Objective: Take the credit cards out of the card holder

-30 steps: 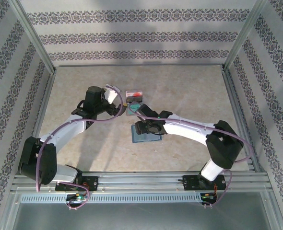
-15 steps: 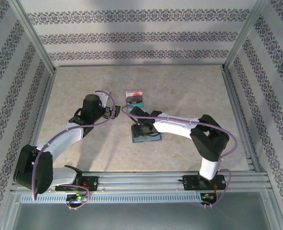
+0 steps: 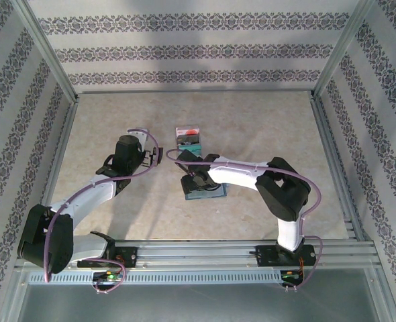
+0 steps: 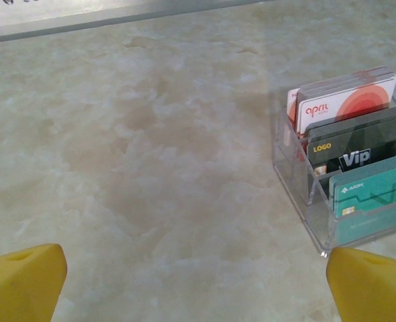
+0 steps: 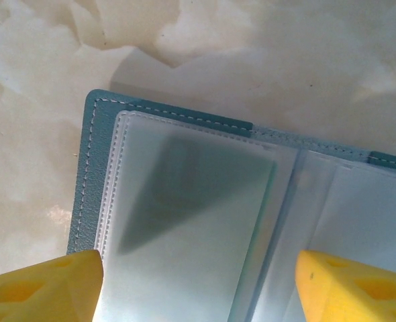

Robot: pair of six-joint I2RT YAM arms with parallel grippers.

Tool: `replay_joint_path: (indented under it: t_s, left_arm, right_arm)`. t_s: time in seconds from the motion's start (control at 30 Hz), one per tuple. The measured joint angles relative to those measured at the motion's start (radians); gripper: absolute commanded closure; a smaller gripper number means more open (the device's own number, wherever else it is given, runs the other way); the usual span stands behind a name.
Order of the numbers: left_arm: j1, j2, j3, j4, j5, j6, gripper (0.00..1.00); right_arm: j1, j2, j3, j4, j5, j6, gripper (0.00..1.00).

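- Top external view: the slate-blue card holder (image 3: 213, 194) lies opened flat on the marbled table (image 3: 272, 134), near the middle, with the right gripper (image 3: 196, 182) directly above its far half.
- Right wrist view: the right gripper (image 5: 198, 288) is released, its yellow fingertips (image 5: 43, 288) spread wide over the card holder (image 5: 84, 174). Clear plastic sleeves and a stitched edge face up. Whether the tips touch it cannot be told.
- Left wrist view: the left gripper (image 4: 194, 285) is released, grasping nothing and high over bare table (image 4: 151, 168).
- Ahead of it, the credit cards (image 4: 352, 147) stand upright in a clear tray (image 4: 295, 181): the red-and-white card (image 4: 349, 100) farthest, the dark card (image 4: 359, 144) in the middle, the teal-green card (image 4: 376, 194) nearest.
- From above, the clear tray (image 3: 188, 137) sits just beyond the card holder, between the two grippers.
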Motion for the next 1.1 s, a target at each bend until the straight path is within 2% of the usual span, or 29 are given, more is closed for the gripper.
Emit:
replay_joint_path:
  t_s: [0.3, 0.47, 0.67, 0.93, 1.03, 1.1]
  left_arm:
    - [0.0, -0.002, -0.009, 0.003, -0.01, -0.007, 0.01]
    - [0.0, -0.002, -0.009, 0.003, -0.01, -0.007, 0.01]
    - [0.0, -0.002, -0.009, 0.003, -0.009, -0.01, 0.01]
    - [0.0, -0.002, -0.009, 0.003, -0.009, -0.01, 0.01]
    - [0.0, -0.002, -0.009, 0.003, -0.009, -0.01, 0.01]
    - [0.0, -0.002, -0.009, 0.003, -0.009, -0.01, 0.01]
  right_arm:
    - [0.006, 0.022, 0.016, -0.011, 0.005, -0.001, 0.22]
    - [0.006, 0.024, 0.018, -0.012, 0.006, -0.002, 0.3]
    - [0.006, 0.026, 0.018, -0.013, 0.006, -0.003, 0.3]
    - [0.006, 0.027, 0.026, -0.027, 0.026, -0.002, 0.52]
    - [0.006, 0.027, 0.028, -0.034, 0.043, -0.004, 0.52]
    - [0.006, 0.027, 0.029, -0.038, 0.058, -0.003, 0.46]
